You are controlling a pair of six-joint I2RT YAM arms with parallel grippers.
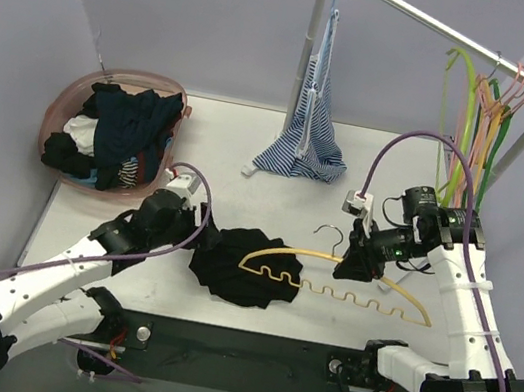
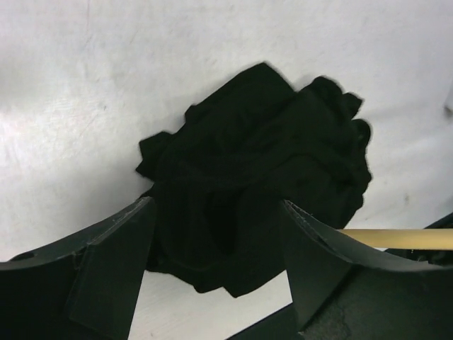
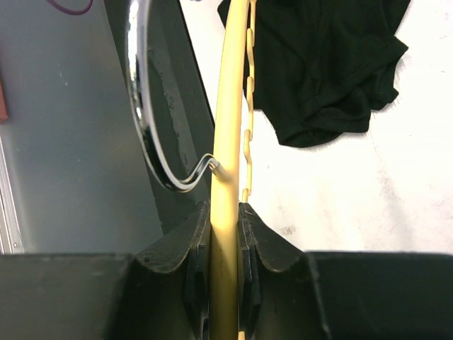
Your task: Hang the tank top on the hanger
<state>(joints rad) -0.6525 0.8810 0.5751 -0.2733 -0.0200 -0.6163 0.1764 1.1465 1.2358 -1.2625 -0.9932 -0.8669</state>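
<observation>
1. Right gripper (image 3: 225,234): jaws pinched narrow on the arch of the yellow hanger (image 3: 228,127), close beside the metal hook (image 3: 152,142). Grip looks square and firm.
2. Left gripper (image 2: 216,241): jaws spread wide, holding nothing, poised over the near edge of the tank top (image 2: 262,163) with one finger either side of the fabric.
3. Tank top lies crumpled in a heap on the bench (image 1: 203,125), between the two arms. The hanger's left end is held well above it; its right end runs off towards the right arm.
4. Step in hand, as I read it: get hold of one strap or the neck opening. Straps cannot be made out in the bunched black cloth, so pinch a single outer layer, lift, and let the shape fall open before threading.
5. Keep the hanger steady so its tip can enter the opening.
6. Risk: grabbing several layers at once.
7. Around: basket (image 1: 65,105) of mixed clothes far left; striped garment (image 1: 304,143) hanging from the rail (image 1: 443,30); green and orange hangers (image 1: 491,105) far right. All well apart.
</observation>
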